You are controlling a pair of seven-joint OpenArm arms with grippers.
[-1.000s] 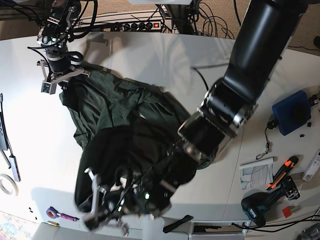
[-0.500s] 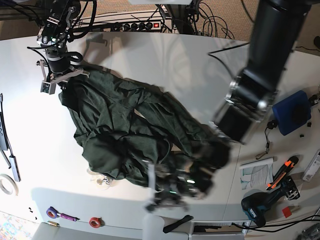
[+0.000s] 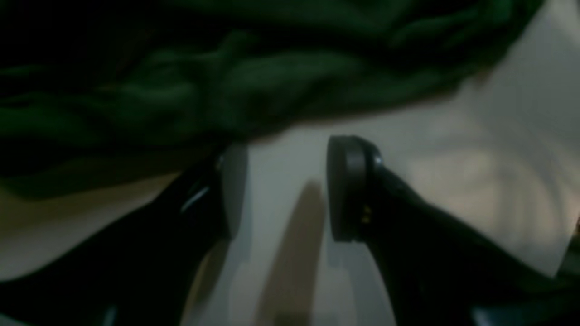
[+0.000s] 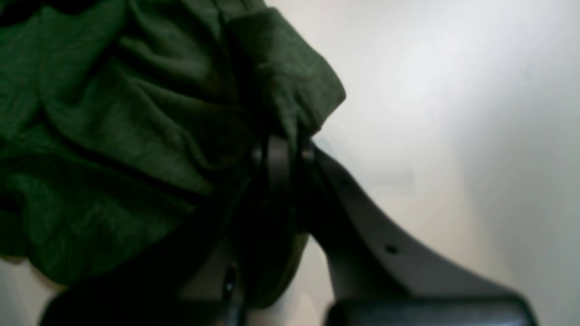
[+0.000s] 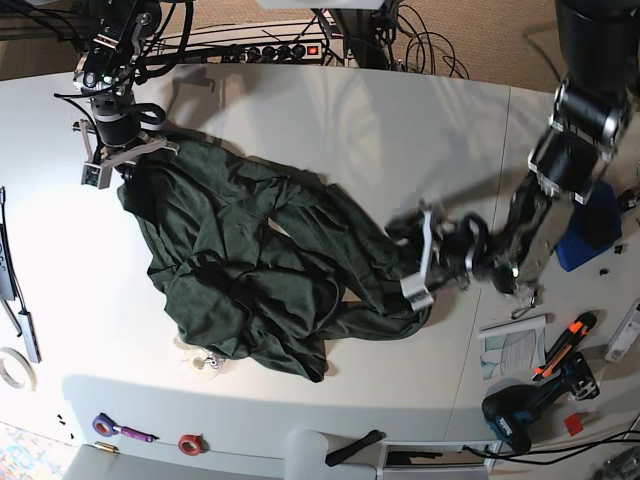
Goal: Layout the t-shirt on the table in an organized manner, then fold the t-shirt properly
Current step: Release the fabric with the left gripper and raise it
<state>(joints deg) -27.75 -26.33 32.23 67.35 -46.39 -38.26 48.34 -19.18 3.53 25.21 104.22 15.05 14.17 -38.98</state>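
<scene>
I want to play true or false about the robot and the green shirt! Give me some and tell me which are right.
1. The t-shirt lies crumpled on the table. True.
2. The left gripper is pinching the shirt. False: it is open, with only table between the jaws.
3. The right gripper is shut on shirt fabric. True.
4. The shirt is neatly folded. False: it is bunched and wrinkled.
5. An orange-handled tool lies on the table. True.

We're in a robotics lab or workshop: a power strip (image 5: pixel 285 50) and tangled cables (image 5: pixel 420 40) at twelve o'clock, a cordless drill (image 5: pixel 525 405) and orange-handled cutter (image 5: pixel 565 345) at four, tape rolls (image 5: pixel 190 443) at seven.
</scene>
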